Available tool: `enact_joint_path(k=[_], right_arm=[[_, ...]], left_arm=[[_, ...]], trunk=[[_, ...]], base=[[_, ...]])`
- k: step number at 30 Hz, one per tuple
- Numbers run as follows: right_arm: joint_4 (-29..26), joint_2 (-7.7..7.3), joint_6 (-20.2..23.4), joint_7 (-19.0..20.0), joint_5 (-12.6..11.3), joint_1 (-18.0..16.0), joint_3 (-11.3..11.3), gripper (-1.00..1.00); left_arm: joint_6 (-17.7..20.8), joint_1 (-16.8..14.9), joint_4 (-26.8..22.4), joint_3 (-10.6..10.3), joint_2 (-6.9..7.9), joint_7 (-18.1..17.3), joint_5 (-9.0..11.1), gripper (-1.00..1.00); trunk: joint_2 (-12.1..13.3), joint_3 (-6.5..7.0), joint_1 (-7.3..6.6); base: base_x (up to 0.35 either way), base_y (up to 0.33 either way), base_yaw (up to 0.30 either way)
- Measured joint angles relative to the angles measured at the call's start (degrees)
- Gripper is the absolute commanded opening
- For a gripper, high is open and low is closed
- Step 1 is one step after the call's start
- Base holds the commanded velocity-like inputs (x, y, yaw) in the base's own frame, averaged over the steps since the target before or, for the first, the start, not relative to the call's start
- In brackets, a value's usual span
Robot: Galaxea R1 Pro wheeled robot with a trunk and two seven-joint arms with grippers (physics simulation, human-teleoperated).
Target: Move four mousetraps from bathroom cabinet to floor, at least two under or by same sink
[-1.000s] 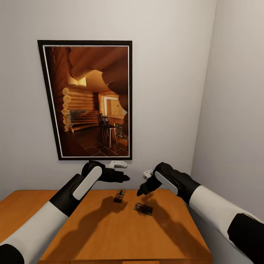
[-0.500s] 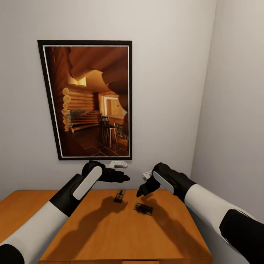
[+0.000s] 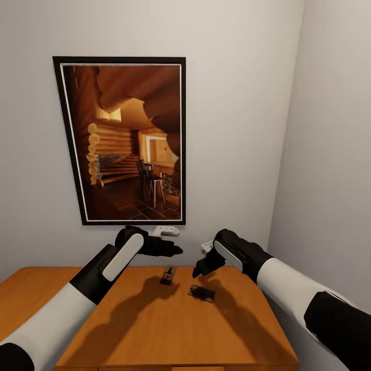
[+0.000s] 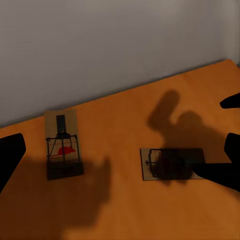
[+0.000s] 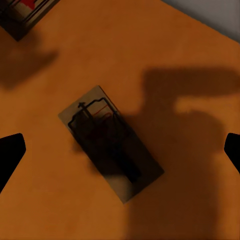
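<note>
Head view: since a second ago the right gripper (image 3: 198, 270) has moved a little to the left and is now above the right trap (image 3: 201, 293). I judge it is lining up for a grasp. Its fingers are spread wide. This trap lies flat on the cabinet (image 3: 154, 330), long axis diagonal from far-left to near-right. The left trap (image 3: 167, 275) points toward the far wall. The left gripper (image 3: 175, 251) hovers beside it, fingers apart, unmoved.

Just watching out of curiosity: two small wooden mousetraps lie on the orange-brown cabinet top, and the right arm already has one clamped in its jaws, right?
Not clamped. The right wrist view shows the small wooden mousetrap lying flat on the orange-brown cabinet top, jaws open above it. The other mousetrap lies there too.
</note>
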Motion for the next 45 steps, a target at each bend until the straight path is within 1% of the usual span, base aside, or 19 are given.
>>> enact_joint_path(k=[10, 14, 17, 21, 22, 27, 35, 45], right_arm=[[1.7, 0.14, 0.0, 0.0, 0.1, 0.0, 0.0, 1.00], [3.0, 0.56, 0.0, 0.0, 0.2, 0.0, 0.0, 1.00], [4.3, 1.48, 0.0, 0.0, 0.7, 0.0, 0.1, 1.00], [6.0, 2.78, -0.2, 0.0, 2.1, 0.0, 0.1, 1.00], [6.0, 2.79, -0.2, 0.0, 2.2, 0.0, 0.1, 1.00], [7.0, 3.62, -1.3, 0.4, 3.8, 0.0, 0.1, 1.00], [7.4, 3.93, -3.0, 1.7, 4.7, 0.0, 0.1, 1.00], [7.5, 4.00, -3.4, 2.0, 5.1, 0.0, 0.1, 1.00]], left_arm=[[0.0, 0.0, 0.0, 0.0, -0.05, 0.0, 0.0, 1.00], [0.0, 0.0, 0.0, 0.0, -0.28, 0.0, 0.0, 1.00], [0.0, 0.0, 0.0, 0.1, -0.48, 0.0, 0.0, 1.00], [0.0, 0.0, 0.0, 0.1, -0.65, 0.0, 0.0, 1.00], [0.0, 0.0, 0.0, 0.1, -0.65, 0.0, 0.0, 1.00], [0.0, 0.0, 0.0, 0.1, -0.75, -0.1, 0.0, 1.00], [0.0, 0.0, 0.0, 0.1, -0.79, -0.1, 0.0, 1.00], [0.0, 0.0, 0.0, 0.1, -0.80, 0.1, 0.0, 1.00]], trunk=[[0.0, 0.00, 0.00], [0.0, 0.00, 0.00], [0.0, 0.00, 0.00], [0.0, 0.00, 0.00], [0.0, 0.00, 0.00], [0.0, 0.00, 0.00], [0.0, 0.00, 0.00], [0.0, 0.00, 0.00]], base=[[0.000, 0.000, 0.000], [0.000, 0.000, 0.000], [0.000, 0.000, 0.000], [0.000, 0.000, 0.000], [0.000, 0.000, 0.000], [0.000, 0.000, 0.000], [0.000, 0.000, 0.000], [0.000, 0.000, 0.000]])
